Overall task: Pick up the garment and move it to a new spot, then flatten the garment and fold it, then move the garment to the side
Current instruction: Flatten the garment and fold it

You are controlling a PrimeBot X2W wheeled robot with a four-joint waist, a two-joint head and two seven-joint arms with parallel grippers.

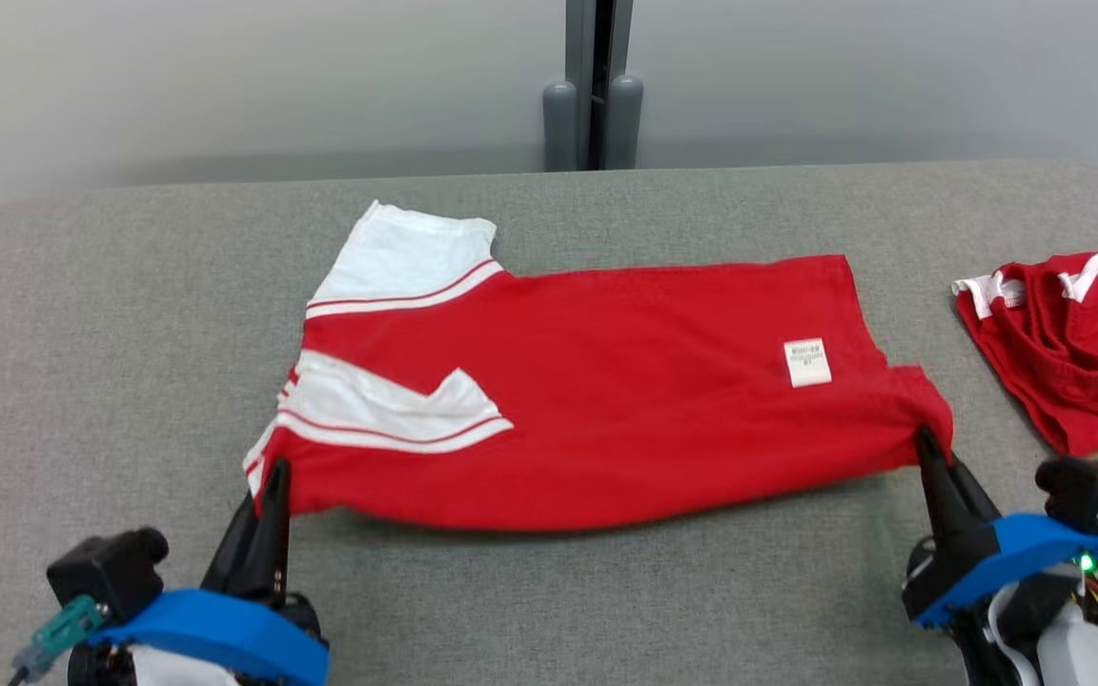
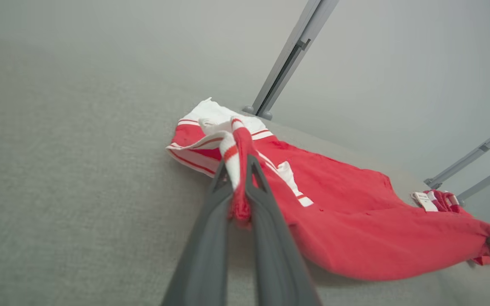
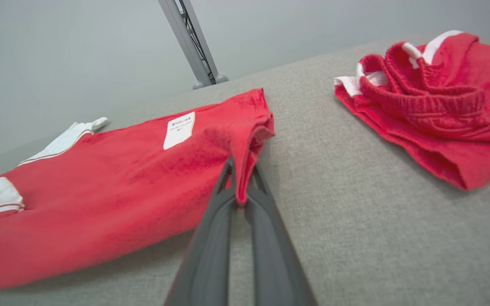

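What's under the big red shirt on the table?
Grey table shows around the shirt and, in shadow, below its near edge, which the left tool and right tool hold raised. Anything beneath the rest is covered by cloth.

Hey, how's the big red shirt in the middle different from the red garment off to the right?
The shirt lies spread out long; the garment on the right is bunched in folds. The shirt's near corners are pinched by the left end effector and right end effector; the other garment lies untouched. Both are red with white trim.
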